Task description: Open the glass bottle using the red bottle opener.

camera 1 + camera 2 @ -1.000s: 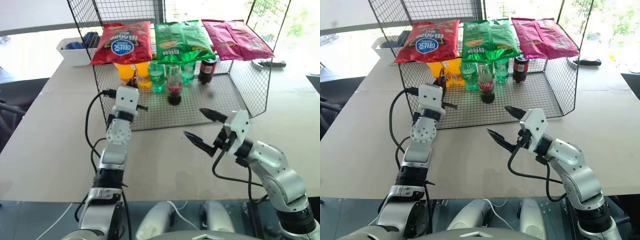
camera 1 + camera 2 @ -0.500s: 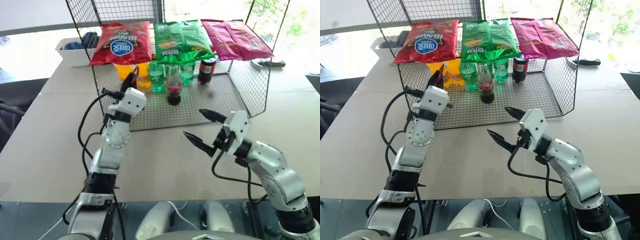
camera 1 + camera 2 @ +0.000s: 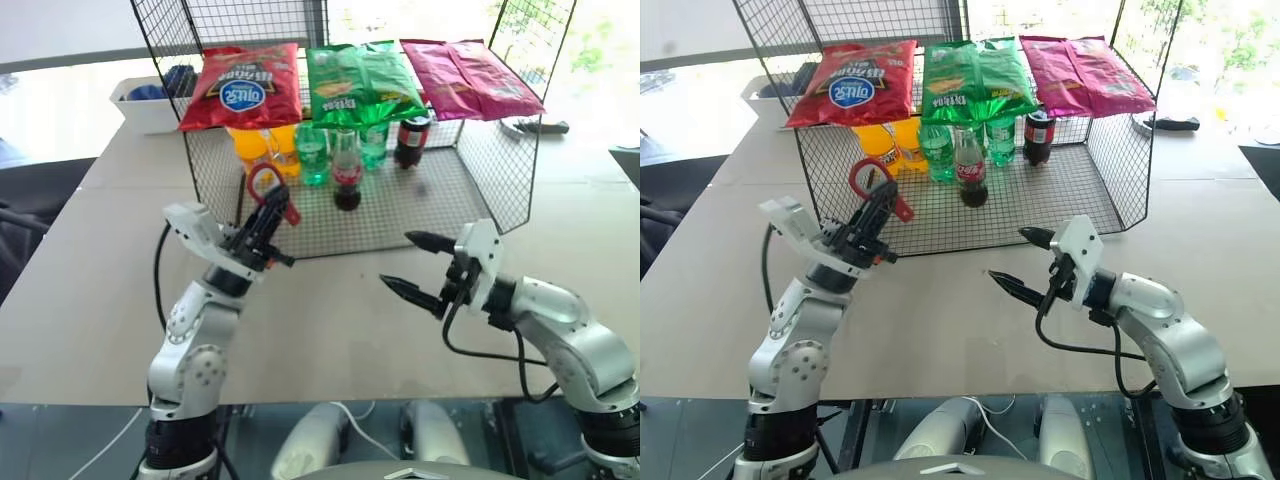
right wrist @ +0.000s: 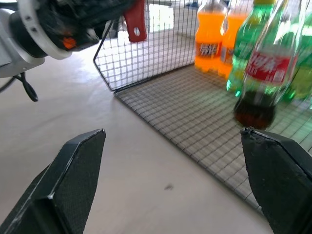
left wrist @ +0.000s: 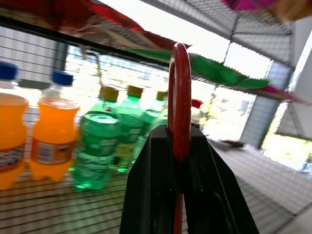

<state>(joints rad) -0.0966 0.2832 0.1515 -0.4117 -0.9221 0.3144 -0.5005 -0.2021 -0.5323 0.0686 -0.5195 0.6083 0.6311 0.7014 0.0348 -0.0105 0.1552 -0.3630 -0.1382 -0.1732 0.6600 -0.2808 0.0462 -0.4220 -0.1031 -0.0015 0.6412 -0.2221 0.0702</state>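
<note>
Your left gripper (image 3: pixel 272 213) is clamped tight on the red bottle opener (image 3: pixel 271 190), which stands up between the two black fingers with its ring-shaped head above the fingertips and its handle end angled down toward the mesh. You have it raised above the table (image 3: pixel 110 290), just in front of the open side of the wire rack (image 3: pixel 400 215). Your right gripper (image 3: pixel 420 264) hangs over the table near the rack's front edge, its fingers spread wide apart with nothing between them, pointing toward the left arm. The glass bottle (image 3: pixel 347 172) stands upright on the rack's mesh floor, well apart from both grippers, in front of the green plastic bottles (image 3: pixel 314 153). Orange soda bottles (image 3: pixel 250 148) stand to its left, a dark red-capped cola bottle (image 3: pixel 413 141) to its right. Chip bags (image 3: pixel 362 80) lie across the rack's upper shelf.
</note>
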